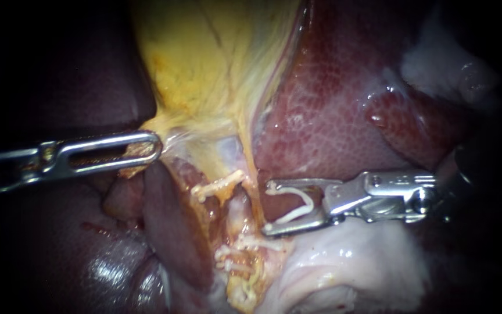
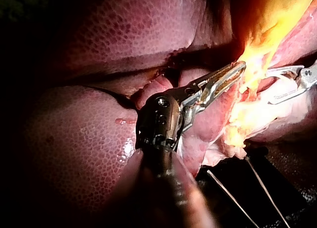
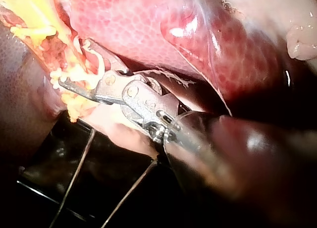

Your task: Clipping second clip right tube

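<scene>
**Loaded clip held level, mouth toward the tube**

Endoscope view: The right instrument point(image 1: 268, 208) enters from the right. Its jaws stand wide apart, grasping a white clip point(image 1: 309, 199) whose two legs rest against them, one on each side. The clip's long axis lies nearly level across the view. Its bend sits back near the jaws' hinge and its open mouth points to the view's left. Just beside the jaw tips a thin yellow tube point(image 1: 255, 192) runs steeply down from the gallbladder point(image 1: 216, 58), so the clip lies crosswise to it. Whether the tube has entered the clip's mouth cannot be told. The red liver point(image 1: 332, 104) lies behind the jaws. Pale ribbed pieces point(image 1: 219, 187) that look like clips sit on the tissue left of the tube and below the jaw tips. The left instrument point(image 1: 146, 146) has slotted jaws clenched on the gallbladder's yellow lower edge, well apart from the clip.

Left wrist view: The left instrument point(image 2: 240, 68) has its jaws together on yellow gallbladder tissue point(image 2: 267, 34). Ahead of them the right instrument point(image 2: 272, 86) shows with spread jaws facing that tissue.

Right wrist view: The right instrument point(image 3: 74, 59) reaches ahead with the curved white clip point(image 3: 101, 64) between its parted jaws. The clip's mouth opens away from the shaft toward yellow, ragged tissue, and the liver point(image 3: 148, 25) lies beside it.
</scene>
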You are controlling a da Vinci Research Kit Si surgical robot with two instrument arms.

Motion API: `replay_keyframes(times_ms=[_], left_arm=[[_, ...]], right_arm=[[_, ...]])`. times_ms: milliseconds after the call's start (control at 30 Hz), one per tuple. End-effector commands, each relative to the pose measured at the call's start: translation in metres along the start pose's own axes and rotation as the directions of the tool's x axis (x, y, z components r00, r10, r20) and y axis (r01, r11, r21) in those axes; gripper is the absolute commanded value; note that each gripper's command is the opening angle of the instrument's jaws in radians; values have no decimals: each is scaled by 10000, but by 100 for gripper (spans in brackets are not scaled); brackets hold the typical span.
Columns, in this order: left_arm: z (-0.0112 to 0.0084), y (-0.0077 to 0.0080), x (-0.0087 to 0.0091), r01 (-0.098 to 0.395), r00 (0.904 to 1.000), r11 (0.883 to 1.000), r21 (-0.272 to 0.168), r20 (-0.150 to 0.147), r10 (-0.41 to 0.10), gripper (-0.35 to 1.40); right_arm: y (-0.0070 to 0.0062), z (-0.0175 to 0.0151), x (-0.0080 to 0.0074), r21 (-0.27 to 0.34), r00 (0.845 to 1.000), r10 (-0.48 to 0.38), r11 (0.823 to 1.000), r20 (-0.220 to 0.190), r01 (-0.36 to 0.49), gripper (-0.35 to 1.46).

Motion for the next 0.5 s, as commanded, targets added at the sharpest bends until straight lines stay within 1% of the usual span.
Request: replay_keyframes(times_ms=[33,133,233,267,367,400,500], left_arm=[[0,0,0,-1,10000,10000,-12,2,1,-35],[0,-1,1,0,10000,10000,-16,5,0,-35],[0,-1,1,-2,10000,10000,-18,7,2,-35],[0,-1,1,-2,10000,10000,-18,7,2,-35],[0,-1,1,-2,10000,10000,-19,8,2,-35],[0,-1,1,-2,10000,10000,-20,9,2,-35],[1,-1,1,-2,10000,10000,-22,11,2,-35]], right_arm=[[2,5,-2,-33,10000,36,10000,0,-36,60],[7,18,-7,-108,9998,177,9998,0,-177,60],[6,29,-10,-19,9995,311,9995,44,-310,60],[4,32,-11,105,9994,349,9993,88,-350,59],[-7,37,-15,848,9989,472,9953,78,-477,58],[-11,39,-16,1070,9989,444,9932,162,-459,58],[-20,44,-21,1488,9985,418,9878,344,-465,52]])
